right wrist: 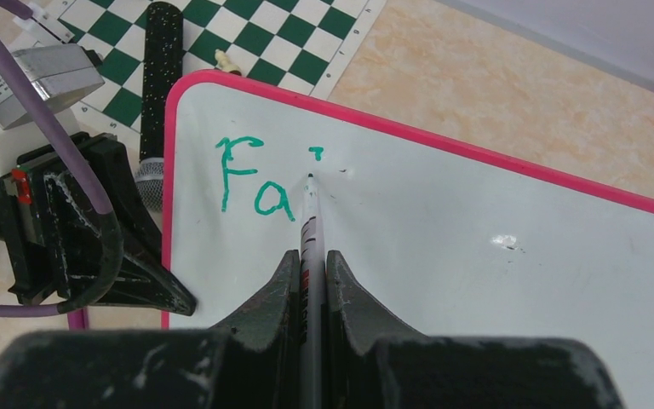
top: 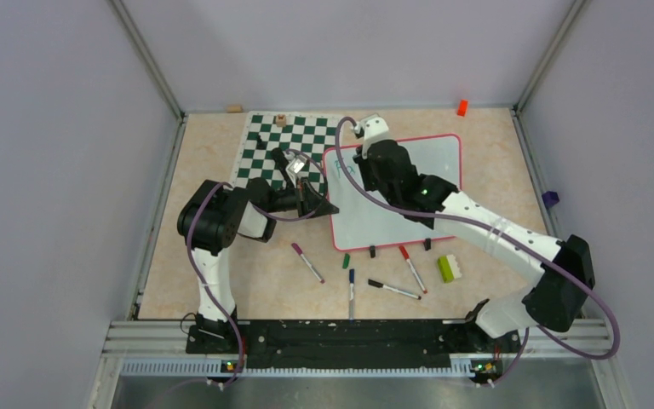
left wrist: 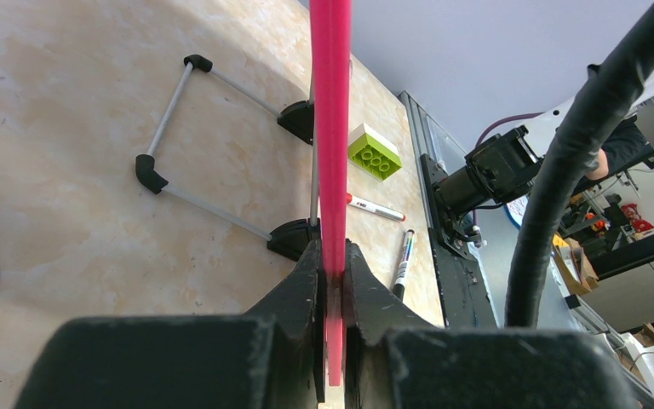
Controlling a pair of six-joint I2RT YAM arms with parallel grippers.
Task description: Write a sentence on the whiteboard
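- The glossy white rectangular whiteboard with a thin red-pink frame (top: 400, 192) sits right of centre on the beige marbled worktop (top: 494, 170). Its far-left corner overlaps the green-and-white checkered chess mat (top: 294, 141).
- The left claw (left wrist: 332, 281) is closed on the left edge of the whiteboard, with the pink frame pinched between its two black fingers.
- In the left wrist view, a grey wire stand with black ends (left wrist: 209, 145) rests on the worktop just beside that pink edge.
- The right claw (right wrist: 311, 281) is clamped around a slim white marker (right wrist: 311, 230), with the marker's tip on the board surface.
- The sentence (right wrist: 251, 183) is teal-green handwriting near the far-left corner of the whiteboard. Only "Fa" and a small dot are visible, and the marker tip is just below that dot.
- Four loose markers lie on the worktop near the board's near edge: one purple-capped (top: 307, 262), one blue (top: 351, 285), one black (top: 393, 290) and one red (top: 412, 268).
- A lime-green plastic building block (top: 450, 267) lies to the right of the red marker.
- A small orange-red block (top: 461, 107) sits at the far edge of the worktop, well apart from the board.
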